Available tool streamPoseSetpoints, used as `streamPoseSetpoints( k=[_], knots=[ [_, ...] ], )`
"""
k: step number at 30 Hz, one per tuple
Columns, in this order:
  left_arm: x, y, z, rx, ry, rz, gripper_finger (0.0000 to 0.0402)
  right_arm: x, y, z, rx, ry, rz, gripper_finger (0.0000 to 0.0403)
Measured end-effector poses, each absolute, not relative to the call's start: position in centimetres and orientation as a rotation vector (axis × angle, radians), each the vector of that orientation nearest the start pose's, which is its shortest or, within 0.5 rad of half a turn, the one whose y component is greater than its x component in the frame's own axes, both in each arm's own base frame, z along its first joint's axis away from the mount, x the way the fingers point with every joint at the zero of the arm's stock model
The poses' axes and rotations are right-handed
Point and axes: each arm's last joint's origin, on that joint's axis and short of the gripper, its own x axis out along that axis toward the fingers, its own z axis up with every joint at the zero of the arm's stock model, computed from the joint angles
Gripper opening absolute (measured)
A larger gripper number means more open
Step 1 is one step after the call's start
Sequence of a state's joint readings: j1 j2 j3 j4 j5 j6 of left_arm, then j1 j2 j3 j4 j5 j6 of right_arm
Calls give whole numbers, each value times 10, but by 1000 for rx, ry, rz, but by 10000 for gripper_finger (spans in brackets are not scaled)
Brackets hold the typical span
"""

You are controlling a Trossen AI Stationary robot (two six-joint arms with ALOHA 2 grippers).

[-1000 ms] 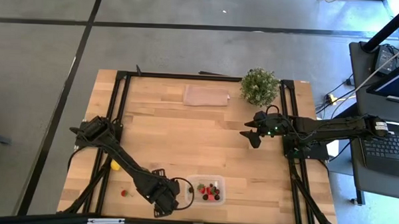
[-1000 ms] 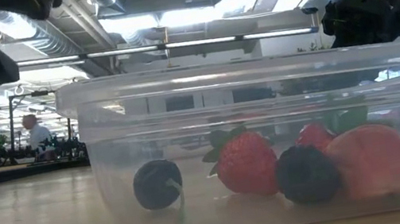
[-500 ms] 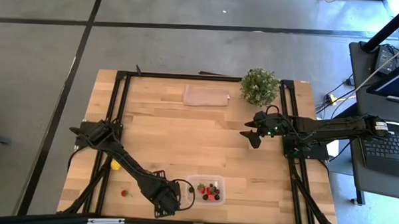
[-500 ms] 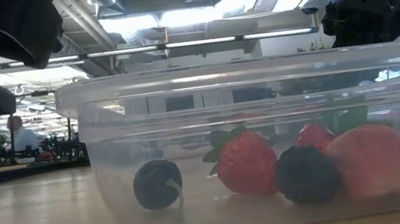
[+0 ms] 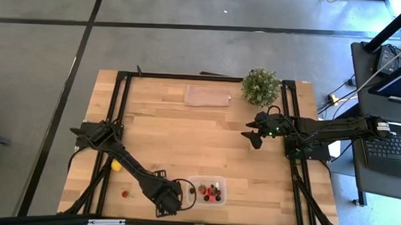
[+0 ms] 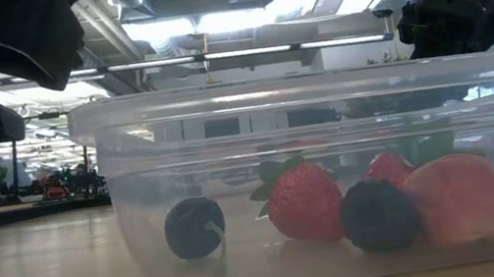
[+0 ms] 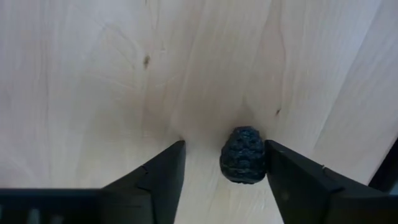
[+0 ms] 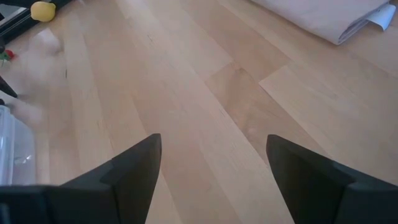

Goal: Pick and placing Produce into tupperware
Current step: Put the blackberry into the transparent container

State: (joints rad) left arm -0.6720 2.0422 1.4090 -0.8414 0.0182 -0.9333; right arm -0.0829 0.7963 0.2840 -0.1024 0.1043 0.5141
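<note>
My left gripper [image 7: 224, 165] straddles a blackberry [image 7: 243, 154] on the wooden table [image 5: 186, 139].

My fingers stand part open, one touching the berry, nothing lifted; the clear tub [image 5: 207, 190] of strawberries and dark berries lies near, at three o'clock; my right gripper [image 8: 214, 168] waits partly open, empty, beside the potted plant [image 5: 260, 86].

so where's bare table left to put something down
Widest bare wood is mid-table, bordered by the flat brownish sheet, the right gripper and the clear plastic tub. The near left corner is crowded: left gripper, dark berry, yellow lemon, red strawberry.
</note>
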Motion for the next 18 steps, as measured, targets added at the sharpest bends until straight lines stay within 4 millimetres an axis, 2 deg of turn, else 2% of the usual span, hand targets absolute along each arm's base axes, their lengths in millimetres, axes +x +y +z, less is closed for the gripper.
streamPoseSetpoints(
  k=[6,13,18],
  knots=[
    [298,-238,145,-263,1511,144,163,156,-16,169,490,555,-336,291],
    [300,-237,145,-244,1505,115,91,156,-16,169,490,555,-335,291],
    [309,-235,149,-250,1491,74,86,156,-16,169,490,555,-335,291]
  ],
)
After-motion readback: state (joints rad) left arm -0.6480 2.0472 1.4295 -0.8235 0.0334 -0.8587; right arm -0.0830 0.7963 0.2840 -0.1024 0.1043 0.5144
